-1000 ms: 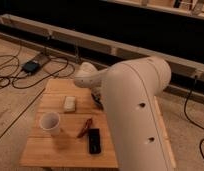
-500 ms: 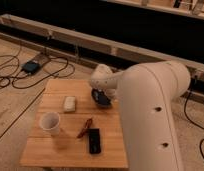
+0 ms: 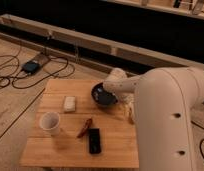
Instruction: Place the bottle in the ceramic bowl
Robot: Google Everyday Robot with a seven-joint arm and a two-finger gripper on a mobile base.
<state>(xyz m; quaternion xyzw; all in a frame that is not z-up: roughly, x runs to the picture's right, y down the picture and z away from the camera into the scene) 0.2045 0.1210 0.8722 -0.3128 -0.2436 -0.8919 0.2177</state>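
The dark blue-black ceramic bowl [image 3: 101, 95] stands on the wooden table [image 3: 60, 150], at the back right of its top. My white arm reaches in from the right, and its wrist hangs over the bowl's right rim. The gripper [image 3: 127, 110] sits low at the right of the bowl and is mostly hidden under the arm. A pale piece shows there, and I cannot tell whether it is the bottle or part of the gripper. The bottle shows nowhere else on the table.
A white cup [image 3: 50, 122] stands front left. A small white block [image 3: 69, 103] lies left of the bowl. A red object [image 3: 85, 127] and a black device [image 3: 94, 140] lie near the front. Cables and a black box [image 3: 31, 66] lie on the floor at left.
My arm has swung to the right, away from the table's middle. The bowl, covered by the arm before, now shows. The other things have not moved.
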